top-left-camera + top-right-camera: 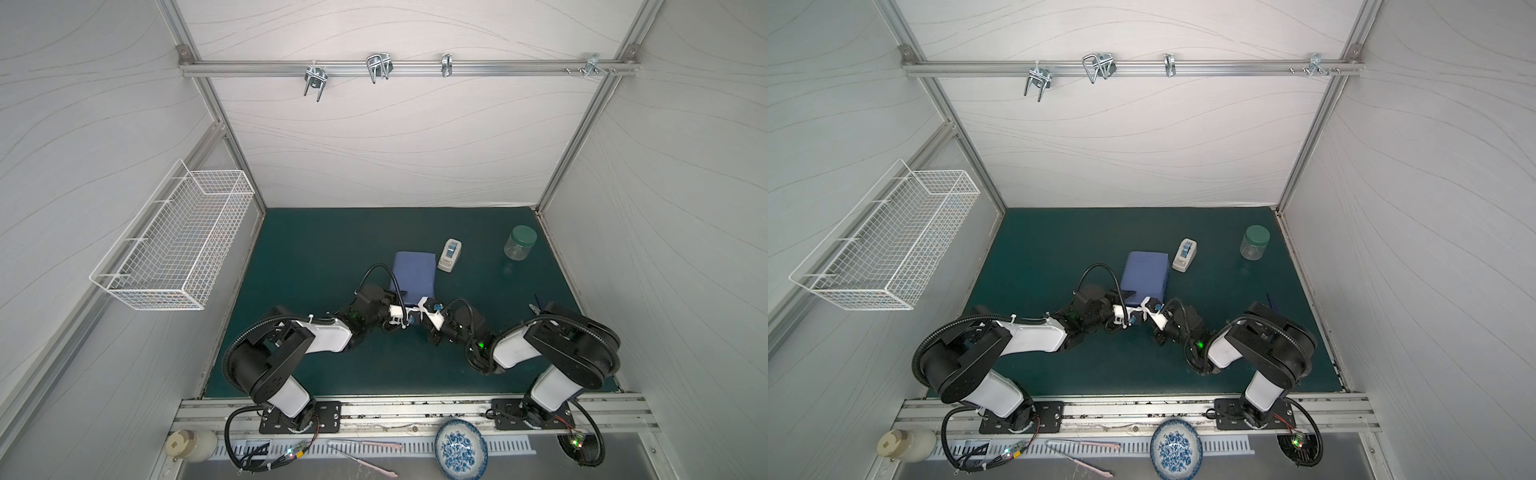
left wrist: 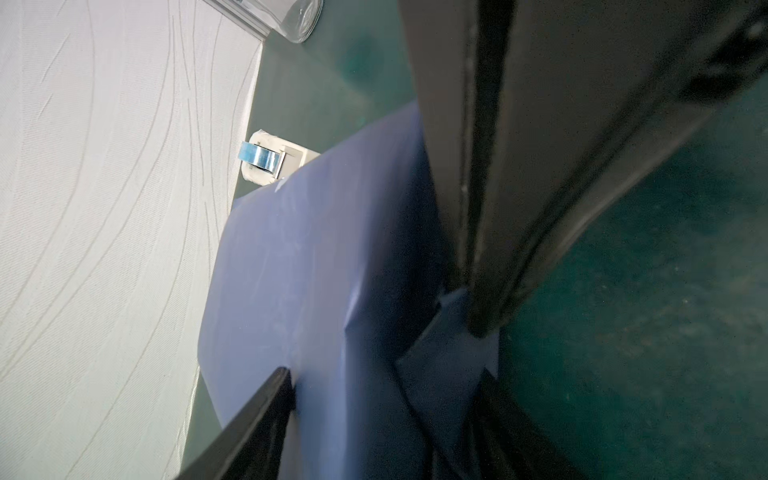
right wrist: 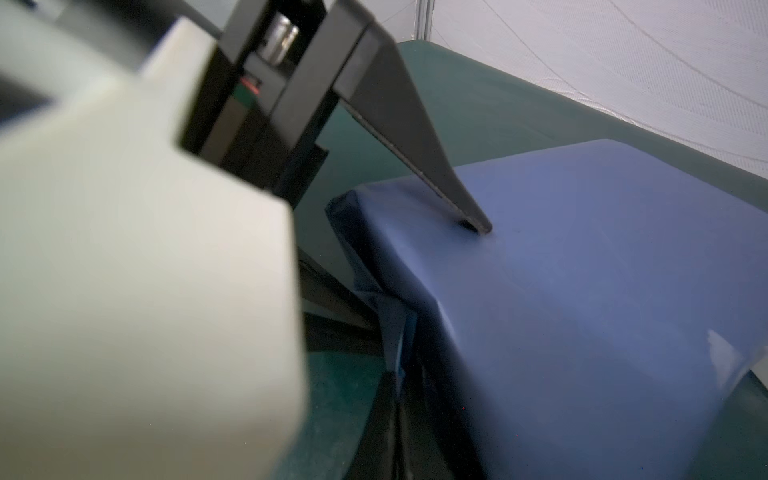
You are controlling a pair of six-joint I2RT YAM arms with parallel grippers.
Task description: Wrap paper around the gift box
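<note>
Plainly, the paper [image 1: 415,272] lay folded over the gift box at the middle of the green mat [image 1: 324,249] in both top views, with the tape dispenser [image 1: 451,254] just beside its right edge. The parcel's long axis ran up and down the frame. Its lower short end met both grippers, so neither arm was clearly nearer. The left gripper [image 2: 384,349] had its jaws apart, and one of its fingers [image 3: 451,195] pressed on the top face near that end. The right gripper [image 1: 423,302] was closed, tucked low at the same end beside loose folds; whether it pinched any paper could not be told. The box itself was wholly hidden, and the end flaps looked unfinished.
</note>
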